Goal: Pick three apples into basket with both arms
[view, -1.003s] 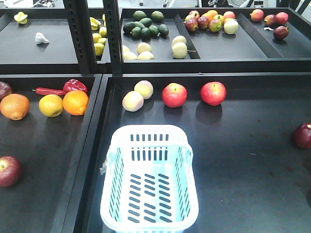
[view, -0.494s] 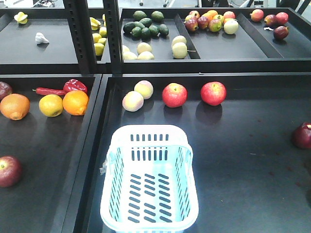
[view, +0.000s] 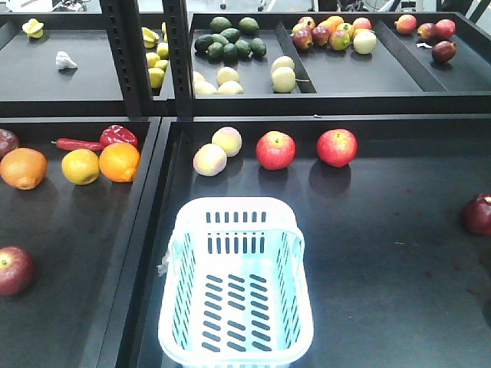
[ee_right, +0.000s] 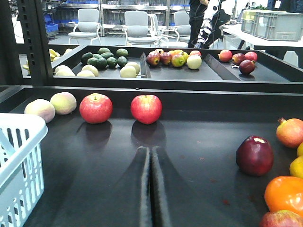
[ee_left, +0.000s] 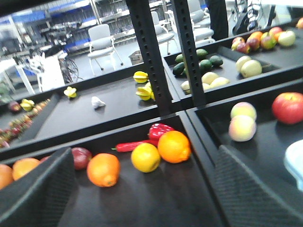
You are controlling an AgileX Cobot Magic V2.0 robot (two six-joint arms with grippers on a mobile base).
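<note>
**A:** Entry one, the basket?

**B:** Basket [view: 238,205]: pale blue-white, slotted sides. It stands on the table [view: 383,299] at the front of the right-hand tray. No apple lies in it.

**A:** Entry two, the three apples?

**B:** First dark-red apple [view: 477,214]: same tray as the basket, at the far right edge, well apart from it. Second dark-red apple [view: 14,270]: left-hand tray, near the front, on its own. Third dark-red apple [view: 6,142]: left-hand tray, at the back, cut off by the picture's edge, just beside an orange [view: 23,168].

**A:** Other stock on that level?

**B:** Left bright apple [view: 275,150] and right bright apple [view: 337,147], side by side behind the basket. Two pale peaches [view: 209,159] lie to their left.

**A:** Left claw?

**B:** Left claw [ee_left: 143,156]: released, fingers spread wide with nothing between them. It is over the left-hand tray, facing a second orange [ee_left: 174,146] and a red pepper [ee_left: 160,131].

**A:** Right claw?

**B:** Right claw [ee_right: 151,151]: clenched, fingers pressed together on nothing. It is low over the table, in line with the right bright apple. The first dark-red apple lies off to its right, apart from it.
</note>
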